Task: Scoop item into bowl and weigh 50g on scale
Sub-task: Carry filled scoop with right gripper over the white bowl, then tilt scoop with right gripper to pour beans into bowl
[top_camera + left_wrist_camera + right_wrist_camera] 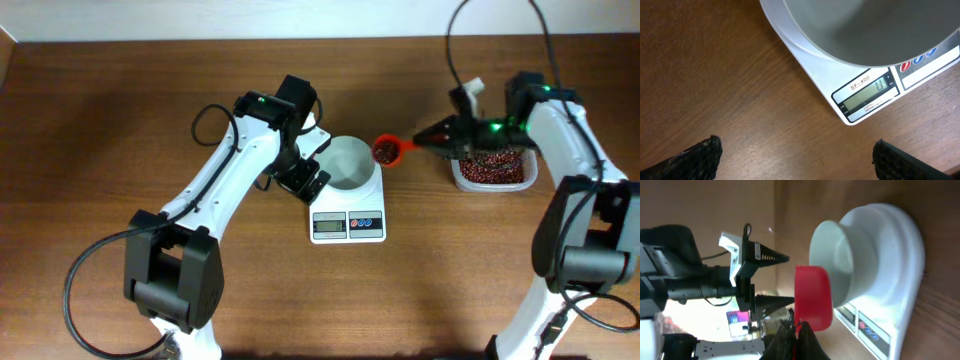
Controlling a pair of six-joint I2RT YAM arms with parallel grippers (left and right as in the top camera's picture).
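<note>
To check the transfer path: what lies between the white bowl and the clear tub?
Overhead view: the red scoop, loaded with beans, hangs there, gripped by the right fingers.

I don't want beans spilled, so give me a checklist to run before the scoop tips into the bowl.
1. Red scoop loaded with beans: ok.
2. Right fingers shut on the scoop handle: ok.
3. Bowl empty, seated on scale: ok.
4. Scoop over bowl: not ok, beside its rim.
5. Left fingers open, clear of bowl: ok.
6. Display reads zero: ok, apparently.

2 white arms (215, 185), black joints (170, 268), black cables (80, 258)
</note>
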